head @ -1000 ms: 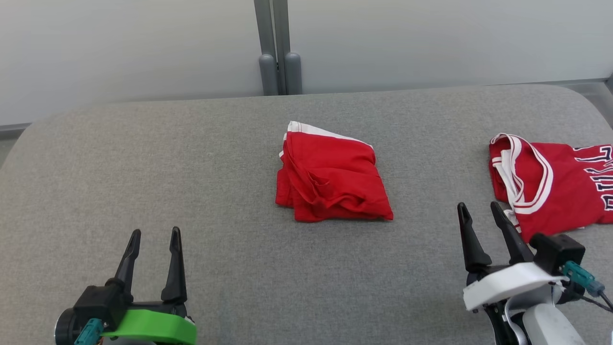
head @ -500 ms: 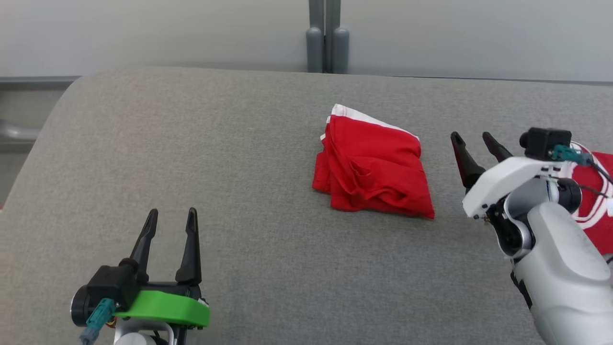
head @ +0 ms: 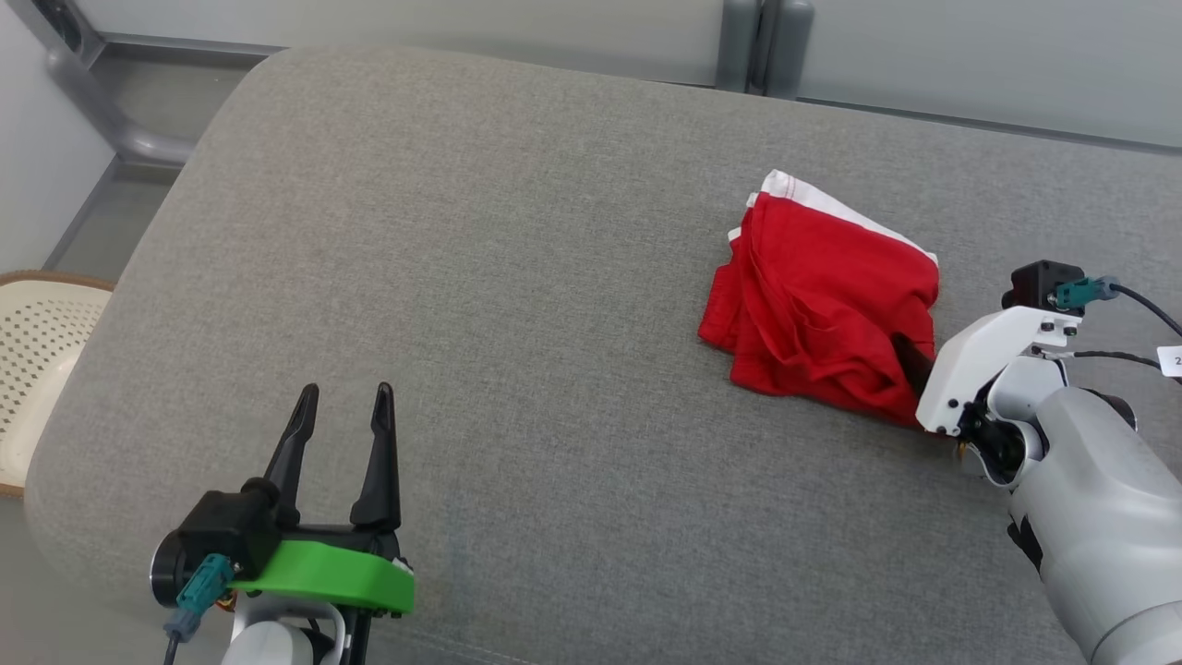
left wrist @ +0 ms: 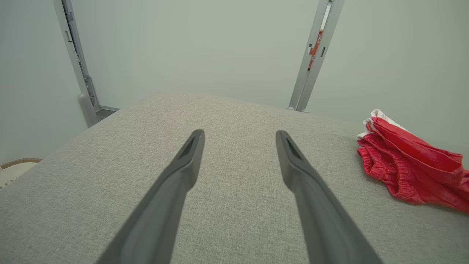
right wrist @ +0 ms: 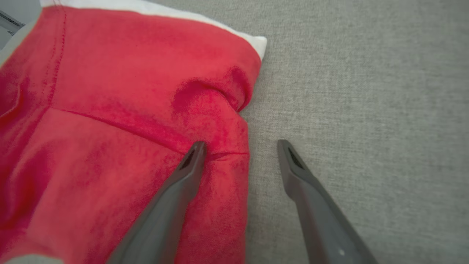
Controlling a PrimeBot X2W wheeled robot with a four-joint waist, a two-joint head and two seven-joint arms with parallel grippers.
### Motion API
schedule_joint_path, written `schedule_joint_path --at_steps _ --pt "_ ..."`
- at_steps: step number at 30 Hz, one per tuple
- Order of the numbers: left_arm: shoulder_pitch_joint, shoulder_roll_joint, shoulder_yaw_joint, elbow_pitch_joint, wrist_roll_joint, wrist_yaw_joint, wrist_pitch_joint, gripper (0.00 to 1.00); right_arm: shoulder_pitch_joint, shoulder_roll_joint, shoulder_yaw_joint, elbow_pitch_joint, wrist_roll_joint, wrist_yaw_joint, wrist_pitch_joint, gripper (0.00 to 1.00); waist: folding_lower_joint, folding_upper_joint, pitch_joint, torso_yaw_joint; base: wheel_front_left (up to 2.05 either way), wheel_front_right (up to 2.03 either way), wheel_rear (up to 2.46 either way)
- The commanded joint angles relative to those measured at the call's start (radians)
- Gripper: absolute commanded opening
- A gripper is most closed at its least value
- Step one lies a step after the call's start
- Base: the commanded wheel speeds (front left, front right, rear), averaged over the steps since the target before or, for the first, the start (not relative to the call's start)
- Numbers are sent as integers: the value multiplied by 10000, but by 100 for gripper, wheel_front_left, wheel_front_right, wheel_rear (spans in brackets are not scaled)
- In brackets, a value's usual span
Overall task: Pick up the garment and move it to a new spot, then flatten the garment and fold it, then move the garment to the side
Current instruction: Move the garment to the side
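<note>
The right gripper (right wrist: 240, 143) is standing with its fingers spread wide and nothing between them, straddling the right edge of the garment (head: 822, 305). In the right wrist view one finger is lying over the red cloth at a crease and the other over the bare grey worktop (head: 462, 231); whether a tip is pressing the cloth I cannot tell. The garment is lying on the worktop as a loosely folded, rumpled red bundle with a white band along its upper edge, right of centre in the head view. The left gripper (head: 346, 395) is hovering at the lower left of that frame, fingers likewise apart and empty, well apart from the garment. The cloth is looking thin, light and limp, with a gathered elastic edge showing in the left wrist view. It will likely sag and fall open when lifted, and a shallow pinch may catch only the top layer. I am judging the best hold to be that right edge, where the layers are stacking, with the fingers closing across the whole thickness so that the bundle rises as one.
</note>
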Motion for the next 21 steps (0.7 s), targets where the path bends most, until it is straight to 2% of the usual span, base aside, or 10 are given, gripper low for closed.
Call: schedule_joint_path --at_steps 1,2,3,4,5,6,7,14,21 --pt "-134 -7 -14 12 -121 -38 -23 100 -118 109 22 192 116 1 146 100 0 0 134 193 0 0 0" --pt "-136 -7 -20 19 -128 -38 -23 100 -133 149 24 343 169 1 224 100 0 0 124 205 0 0 0" --pt "-138 -8 -28 32 -115 -39 -23 100 -131 200 62 461 203 1 264 90 0 0 108 210 0 0 0" --pt "-136 -8 -25 41 -110 -40 -23 100 -144 231 99 512 235 1 246 69 0 0 90 204 0 0 0" --pt "-133 -8 -23 49 -108 -40 -23 100 -164 261 133 517 293 1 204 44 0 0 75 194 0 0 0" --pt "-136 -9 -27 54 -92 -41 -23 100 -191 284 207 490 323 1 118 25 0 0 46 168 0 0 0" --pt "-137 -9 -45 63 -65 -41 -23 100 -231 282 258 440 352 1 -30 0 0 0 11 132 0 0 0" --pt "-151 -3 -237 115 78 -44 -22 100 -410 196 600 172 513 0 -1197 0 0 0 -349 -332 0 0 0" --pt "-128 222 -758 62 59 -38 -23 100 -459 71 1453 -466 766 0 -1440 0 0 0 -756 -1623 0 0 0"
